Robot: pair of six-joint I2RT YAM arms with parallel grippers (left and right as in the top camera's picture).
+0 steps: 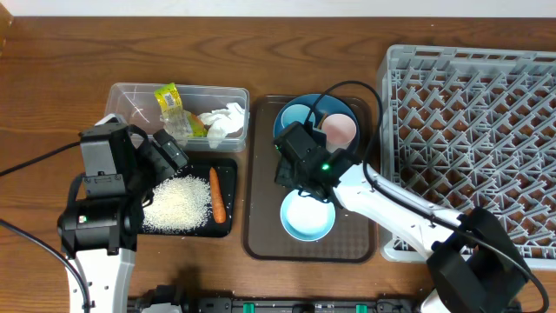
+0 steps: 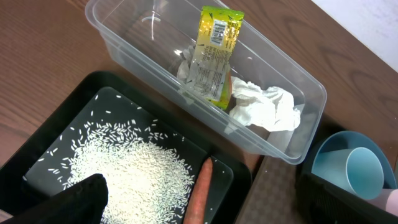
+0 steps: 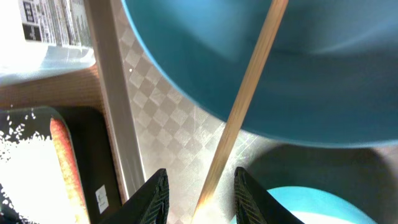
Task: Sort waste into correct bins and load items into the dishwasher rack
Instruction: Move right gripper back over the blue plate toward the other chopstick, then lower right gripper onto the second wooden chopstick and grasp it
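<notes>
Black fingers of my right gripper (image 3: 200,196) fill the bottom edge of the right wrist view. They stand part-way apart with one wooden chopstick (image 3: 244,102) running up between them. I see a gap on either side, so they straddle it without pinching. Its long axis climbs from bottom centre toward the upper right, its near end by the jaws and its far end crossing the dark blue plate (image 3: 323,74) and leaving the frame. It lies over the brown tray (image 3: 168,134), between the plate and the bowl (image 3: 311,208). I cannot find its partner. I judge it light, stiff, smooth and apt to roll or pivot, so I would close across its width, nearer mid-length than this tip.

From overhead, the right wrist hides the chopstick. My left gripper (image 1: 171,153) hangs spread wide, holding nothing, above the black tray (image 1: 228,169), where the rice (image 1: 178,204) and carrot (image 1: 217,196) lie. The wrapper (image 1: 172,106) and tissue (image 1: 224,122) sit in the clear tub (image 1: 122,91). The grey rack (image 1: 469,130) stands to the right of the brown tray.

Through the left wrist camera, one black finger (image 2: 81,199) shows at bottom left over the rice. The carrot's tip points toward the tub. The wrapper stands upright against the tub's far wall, with the tissue beside it.
</notes>
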